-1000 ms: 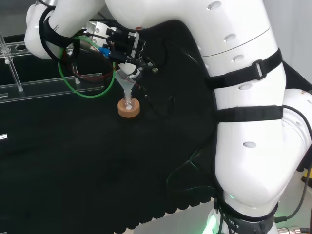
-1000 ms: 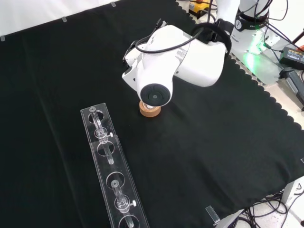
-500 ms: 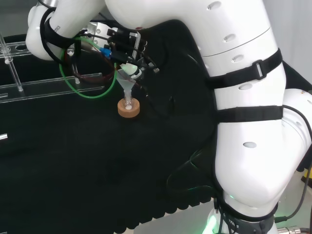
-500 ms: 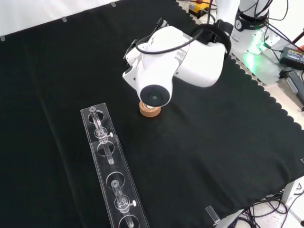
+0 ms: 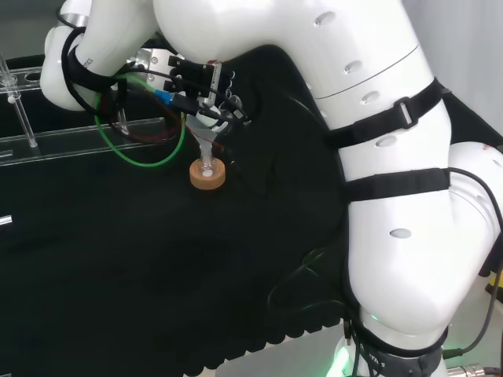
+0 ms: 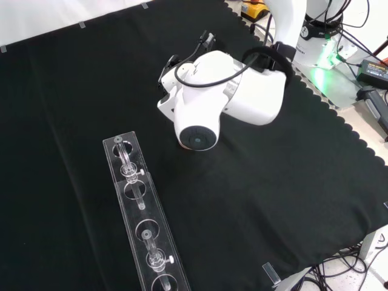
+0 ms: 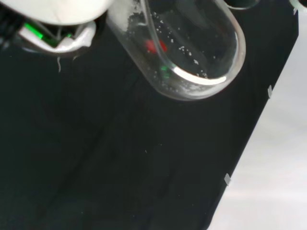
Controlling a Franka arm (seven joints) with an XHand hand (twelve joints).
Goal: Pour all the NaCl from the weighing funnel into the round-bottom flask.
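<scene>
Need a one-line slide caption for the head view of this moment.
Robot hand holds the clear weighing funnel tilted over the flask neck seated on a cork ring stand on black cloth.

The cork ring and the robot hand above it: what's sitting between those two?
In the head view, a clear weighing funnel runs down from the robot hand to the cork ring.

Funnel [image 5: 206, 140] above flask [image 5: 207, 163] on cork ring [image 5: 207, 176]; rack [image 6: 143, 216] left, front view.
</scene>
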